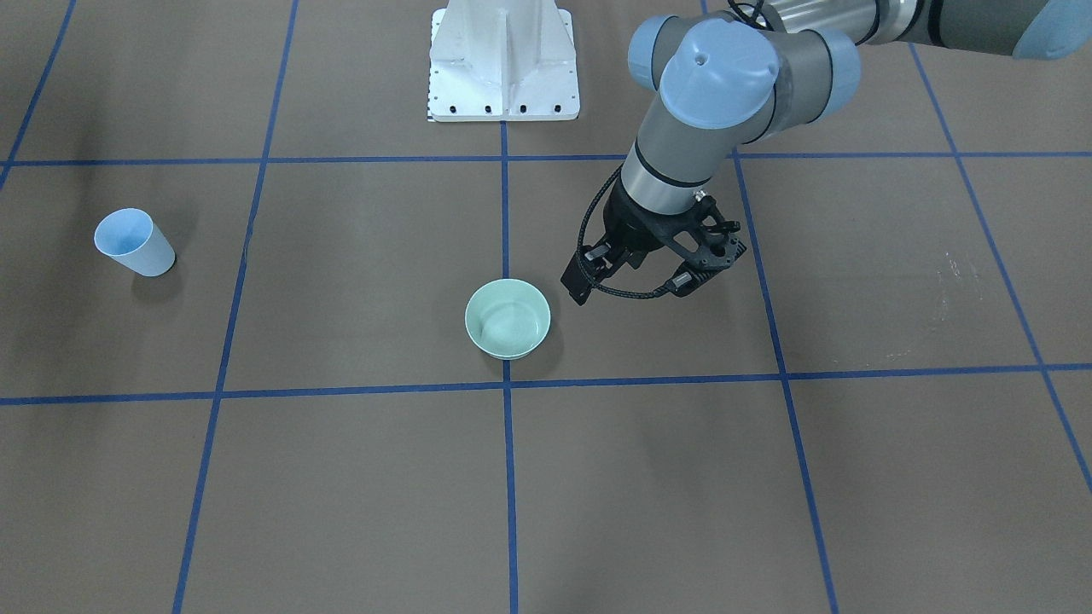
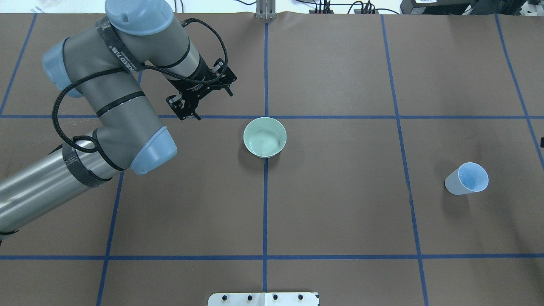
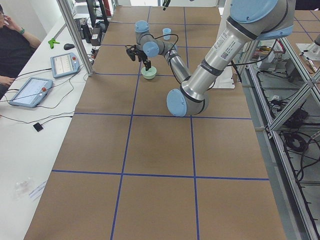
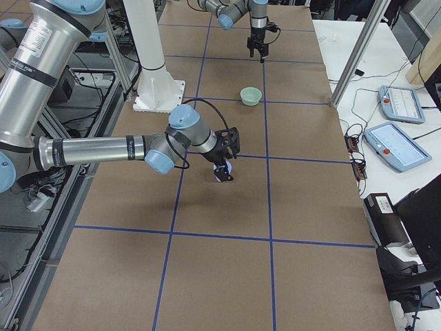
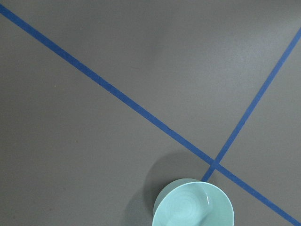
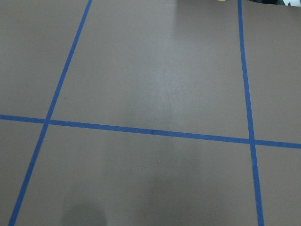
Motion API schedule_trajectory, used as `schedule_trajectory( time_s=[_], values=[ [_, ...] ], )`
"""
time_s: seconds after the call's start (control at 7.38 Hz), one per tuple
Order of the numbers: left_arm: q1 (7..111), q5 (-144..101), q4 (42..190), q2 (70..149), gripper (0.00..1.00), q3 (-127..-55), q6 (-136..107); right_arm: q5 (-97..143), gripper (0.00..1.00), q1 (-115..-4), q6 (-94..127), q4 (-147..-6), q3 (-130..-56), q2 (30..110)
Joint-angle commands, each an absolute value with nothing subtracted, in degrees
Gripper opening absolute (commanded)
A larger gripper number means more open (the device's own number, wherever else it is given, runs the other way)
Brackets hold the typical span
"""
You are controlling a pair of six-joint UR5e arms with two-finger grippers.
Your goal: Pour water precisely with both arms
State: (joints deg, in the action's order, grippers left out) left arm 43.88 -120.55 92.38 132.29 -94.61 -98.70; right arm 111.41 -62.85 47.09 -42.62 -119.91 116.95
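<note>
Cup [image 2: 466, 178] contents unclear; right gripper [image 4: 224, 172] too small to read.

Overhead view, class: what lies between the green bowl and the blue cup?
Between green bowl and blue cup, only bare brown table cover crossed by one blue tape line, per the overhead view.

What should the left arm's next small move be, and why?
Probably ease the left gripper sideways and down onto the rim of the pale green bowl, to steady it. The jaws stand open and empty, beside the bowl but apart from it. In the overhead view the light blue cup stands upright and ungripped on the robot's right, so no pour can start yet.
</note>
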Motion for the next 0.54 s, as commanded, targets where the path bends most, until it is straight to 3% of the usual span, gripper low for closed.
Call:
schedule_trajectory(
  time_s=[0.0, 0.41],
  values=[
    [43.8, -120.4, 92.4, 131.2, 1.00, -95.4, -98.7, 97.4, 0.99, -49.7, 58.2, -42.1, -121.8, 118.5],
    [43.8, -120.5, 92.4, 131.2, 1.00, -95.4, -98.7, 83.9, 1.00, -34.9, 69.4, -42.1, -124.2, 122.1]
  ],
)
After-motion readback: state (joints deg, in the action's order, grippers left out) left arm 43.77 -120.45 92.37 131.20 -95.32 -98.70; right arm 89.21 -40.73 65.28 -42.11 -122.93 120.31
